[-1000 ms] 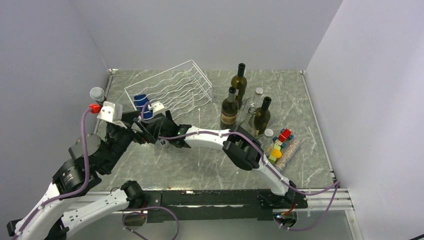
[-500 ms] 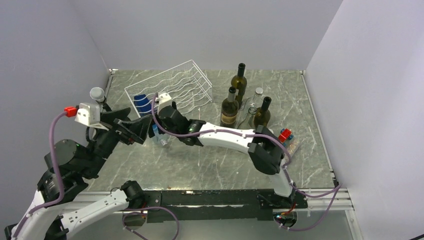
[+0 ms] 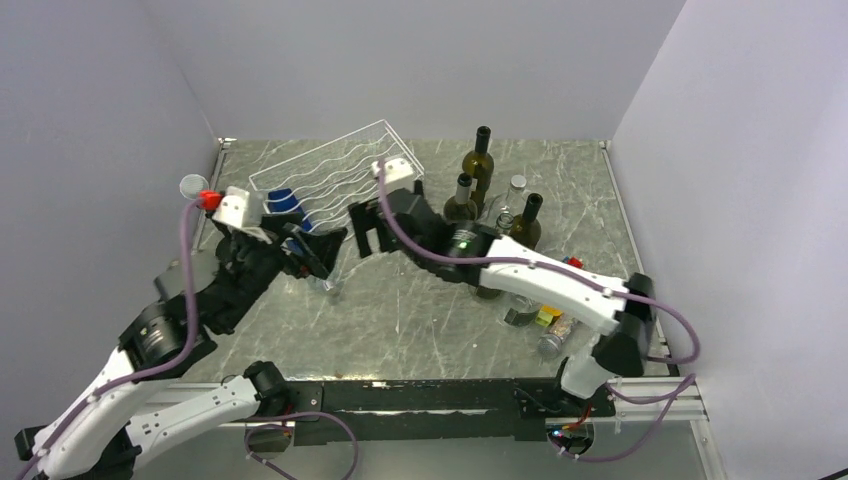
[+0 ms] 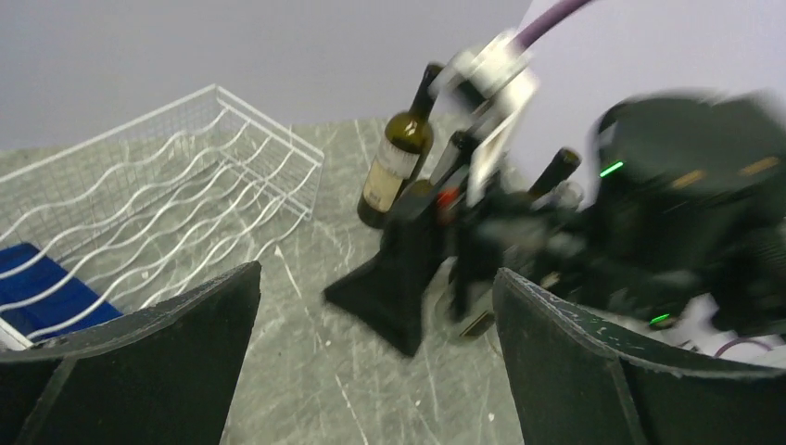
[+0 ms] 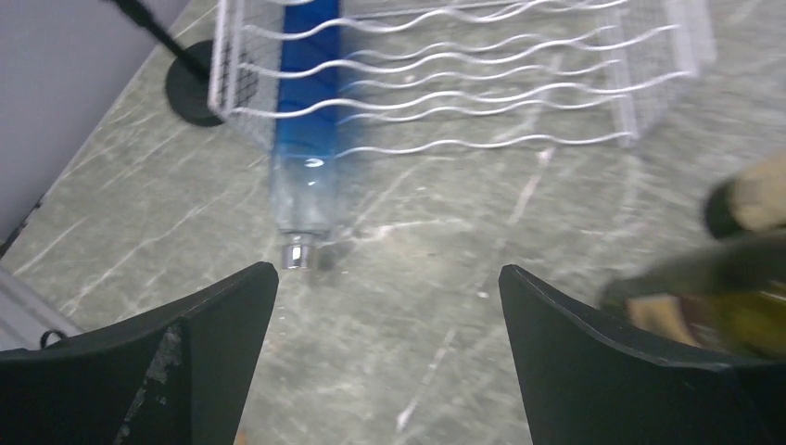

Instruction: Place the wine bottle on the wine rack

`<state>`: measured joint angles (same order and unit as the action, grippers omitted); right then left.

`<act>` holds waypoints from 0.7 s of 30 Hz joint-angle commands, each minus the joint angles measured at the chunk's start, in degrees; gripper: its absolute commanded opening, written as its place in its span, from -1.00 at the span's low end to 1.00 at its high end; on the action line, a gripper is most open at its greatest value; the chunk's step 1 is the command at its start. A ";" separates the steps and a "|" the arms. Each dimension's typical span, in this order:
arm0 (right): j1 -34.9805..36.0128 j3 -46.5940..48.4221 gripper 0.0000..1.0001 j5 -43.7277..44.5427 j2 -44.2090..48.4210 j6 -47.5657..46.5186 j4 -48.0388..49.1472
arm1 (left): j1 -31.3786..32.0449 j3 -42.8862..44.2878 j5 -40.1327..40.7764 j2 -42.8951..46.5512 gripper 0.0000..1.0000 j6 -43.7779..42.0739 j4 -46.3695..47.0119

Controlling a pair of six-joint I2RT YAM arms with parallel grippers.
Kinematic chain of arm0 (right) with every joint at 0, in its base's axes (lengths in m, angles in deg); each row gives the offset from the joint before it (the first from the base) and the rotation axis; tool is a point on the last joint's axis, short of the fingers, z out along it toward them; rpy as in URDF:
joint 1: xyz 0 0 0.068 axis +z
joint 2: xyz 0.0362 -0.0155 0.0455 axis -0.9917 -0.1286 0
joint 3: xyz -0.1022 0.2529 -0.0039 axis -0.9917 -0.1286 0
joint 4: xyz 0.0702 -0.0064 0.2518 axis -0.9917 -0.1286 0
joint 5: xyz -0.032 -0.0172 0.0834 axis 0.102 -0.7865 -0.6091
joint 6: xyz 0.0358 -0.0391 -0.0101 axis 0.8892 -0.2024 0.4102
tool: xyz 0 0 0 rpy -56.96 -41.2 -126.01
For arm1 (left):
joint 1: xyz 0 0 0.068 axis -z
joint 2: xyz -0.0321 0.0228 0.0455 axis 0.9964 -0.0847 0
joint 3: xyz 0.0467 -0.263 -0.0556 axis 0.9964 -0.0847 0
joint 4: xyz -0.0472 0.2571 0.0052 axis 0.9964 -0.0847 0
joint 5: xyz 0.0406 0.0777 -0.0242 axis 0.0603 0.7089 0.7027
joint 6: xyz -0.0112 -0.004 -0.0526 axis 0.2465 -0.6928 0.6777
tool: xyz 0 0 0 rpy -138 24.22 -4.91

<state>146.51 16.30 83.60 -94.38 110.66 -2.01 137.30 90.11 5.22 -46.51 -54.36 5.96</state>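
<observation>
Both claws spread and empty; blue bottle lying in the rack.
The left claw [image 4: 375, 278], jaws wide, has swung in toward the bottle's neck since half a second ago. The bottle [image 5: 306, 176], blue glass fading clear to a silver cap, lies in the 8 o'clock cradle of the white wavy-wire rack [image 3: 340, 170], its neck out over the grey veined table [image 3: 420, 320]. The right claw [image 5: 389, 269], likewise splayed, has drawn off toward 3 o'clock, nearer the dark bottles [image 3: 480, 160].

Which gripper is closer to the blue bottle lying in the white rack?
Left. The left gripper is high above the table, short of the neck of the blue bottle, at the front of the rack. The right gripper is farther off to the right, jaws open toward the bottle.
</observation>
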 commanded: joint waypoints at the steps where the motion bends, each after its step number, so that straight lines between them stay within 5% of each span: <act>1: -1.95 2.29 0.91 11.29 8.78 -2.03 -10.70 | 0.01 -1.97 -0.79 -2.04 0.99 2.50 2.93; 5: -2.66 -2.57 0.91 18.40 17.06 -8.42 -4.97 | -0.04 -3.81 -1.45 -3.21 0.99 3.32 3.26; 9: -6.64 0.37 0.90 20.49 17.95 -5.59 -12.78 | 0.02 -5.20 -1.41 -4.00 0.99 4.40 3.46; 14: -13.08 0.16 0.86 15.06 15.10 -4.66 -16.32 | -0.04 -7.82 -2.92 -4.06 0.99 5.69 4.78; 21: -17.62 -0.71 0.49 9.54 10.97 -5.70 -13.56 | -0.04 -9.92 -4.93 -4.71 0.99 5.93 6.77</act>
<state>129.75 15.82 97.13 -83.61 106.10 -16.76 137.30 80.47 2.45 -50.62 -49.45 8.61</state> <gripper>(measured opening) 0.776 0.994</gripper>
